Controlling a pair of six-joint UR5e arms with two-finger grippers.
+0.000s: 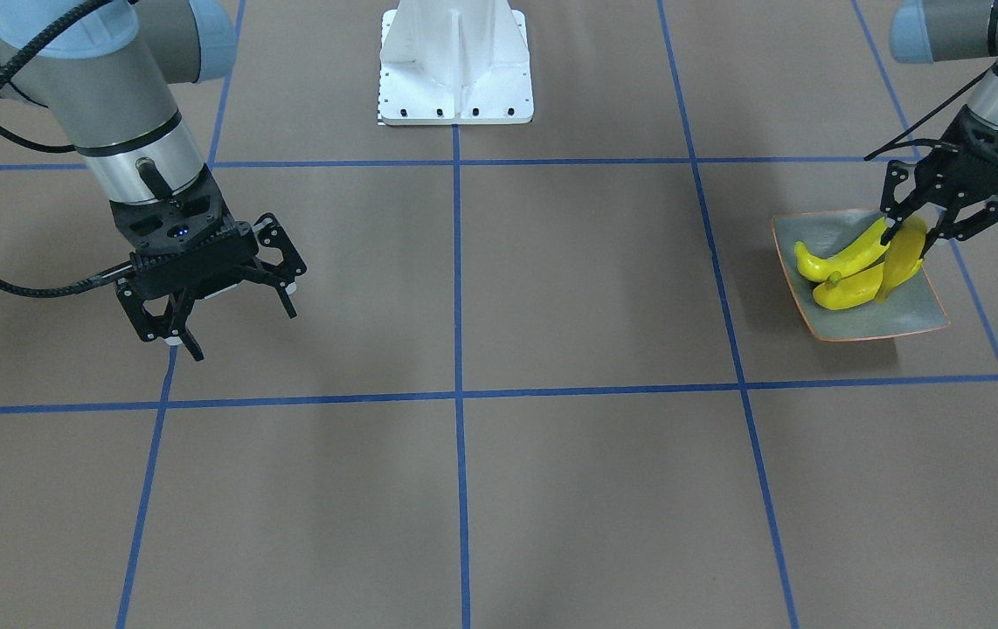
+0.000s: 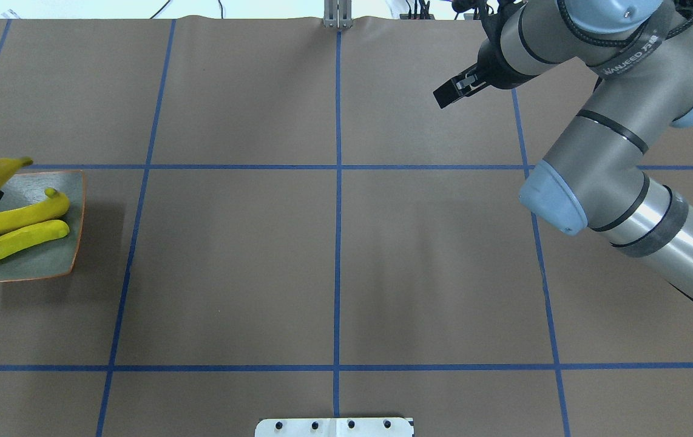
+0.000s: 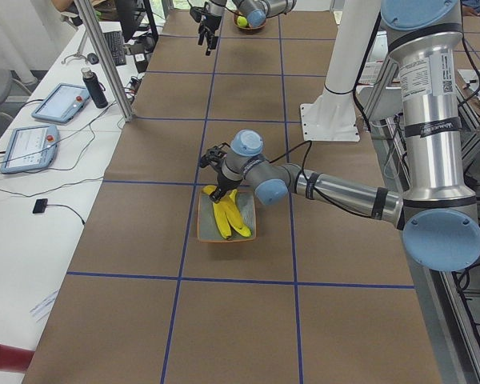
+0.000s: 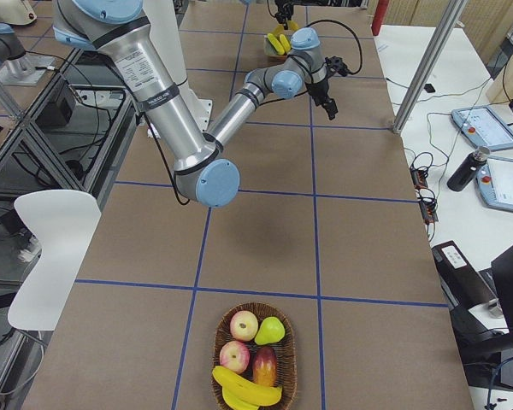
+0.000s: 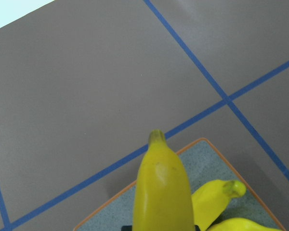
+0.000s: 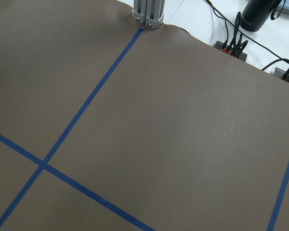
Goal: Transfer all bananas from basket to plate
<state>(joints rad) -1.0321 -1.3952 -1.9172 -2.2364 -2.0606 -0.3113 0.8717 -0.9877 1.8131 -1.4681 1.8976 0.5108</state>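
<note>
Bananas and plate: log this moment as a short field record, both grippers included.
plate: holds two bananas lying side by side
third banana: steeply tilted, lower end over the plate, contact unclear
left gripper: shut on the third banana
right gripper: open, empty, above the table
basket: two bananas left inside, with apples and a pear
task state: not finished

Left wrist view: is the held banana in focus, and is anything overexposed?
Left wrist view: the held banana is reasonably sharp, the top-left corner washed out pale. Overhead view: the strip beyond the table's far edge is blown white.
</note>
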